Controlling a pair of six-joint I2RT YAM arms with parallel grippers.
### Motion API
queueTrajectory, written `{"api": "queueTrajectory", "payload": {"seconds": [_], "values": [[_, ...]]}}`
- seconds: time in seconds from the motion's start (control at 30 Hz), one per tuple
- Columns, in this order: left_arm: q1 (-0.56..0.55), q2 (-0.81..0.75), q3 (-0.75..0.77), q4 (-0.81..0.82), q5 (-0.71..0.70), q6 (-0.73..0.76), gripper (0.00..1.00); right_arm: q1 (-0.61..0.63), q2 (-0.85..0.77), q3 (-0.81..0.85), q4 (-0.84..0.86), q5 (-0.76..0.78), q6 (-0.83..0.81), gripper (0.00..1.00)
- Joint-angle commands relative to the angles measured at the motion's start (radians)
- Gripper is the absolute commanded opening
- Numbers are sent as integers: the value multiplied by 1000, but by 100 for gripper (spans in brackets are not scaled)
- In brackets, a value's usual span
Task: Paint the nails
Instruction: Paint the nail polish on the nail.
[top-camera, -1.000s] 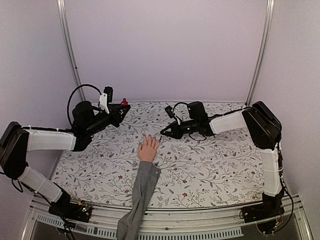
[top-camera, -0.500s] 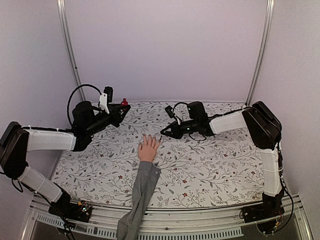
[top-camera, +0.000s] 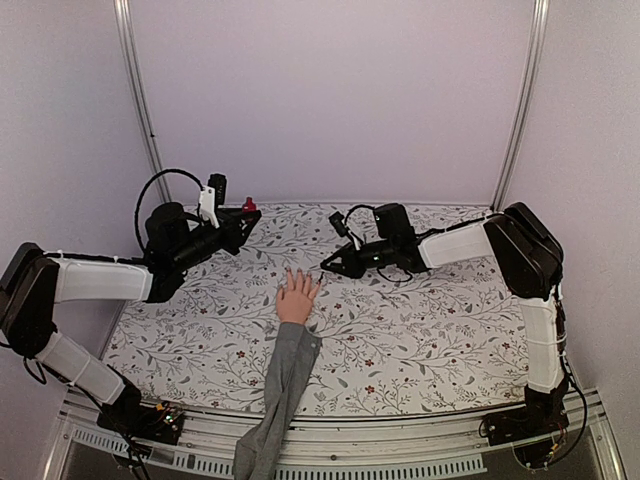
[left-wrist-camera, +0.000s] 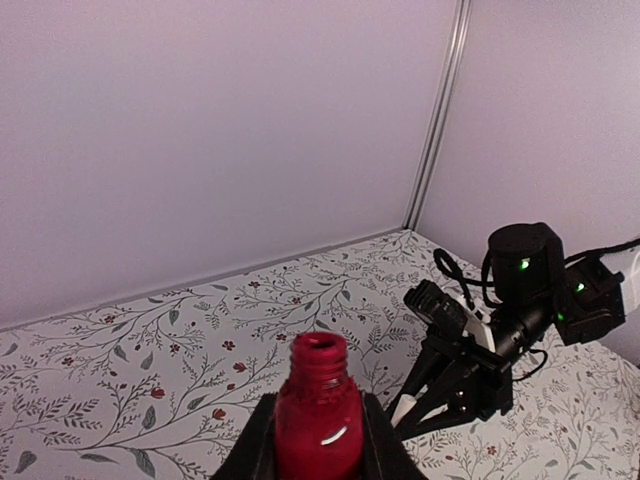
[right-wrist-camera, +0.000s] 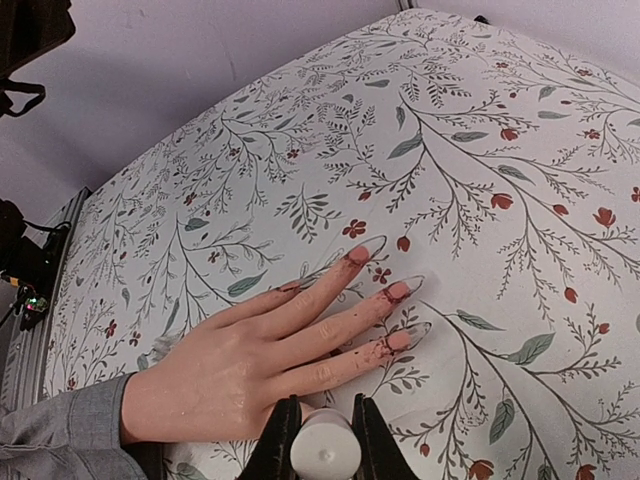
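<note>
The nails tip the mannequin hand, which lies flat on the bench. They look tiny, stiff and easily smudged, so I'd stroke them lightly and never grasp. The left pincer clamps the polish bottle; the right pincer clamps a white cap.

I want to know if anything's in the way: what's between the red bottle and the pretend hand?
Nothing. In the top view, only bare flowered tablecloth shows between the red bottle and the mannequin hand.
</note>
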Motion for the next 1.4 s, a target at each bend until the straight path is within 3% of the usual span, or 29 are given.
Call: {"api": "queueTrajectory", "payload": {"seconds": [0.0, 1.37], "values": [[12, 4, 17, 31, -5, 7, 0, 10, 27, 18, -7, 15, -38, 0], [12, 11, 21, 32, -3, 5, 0, 17, 8, 5, -9, 68, -59, 0]]}}
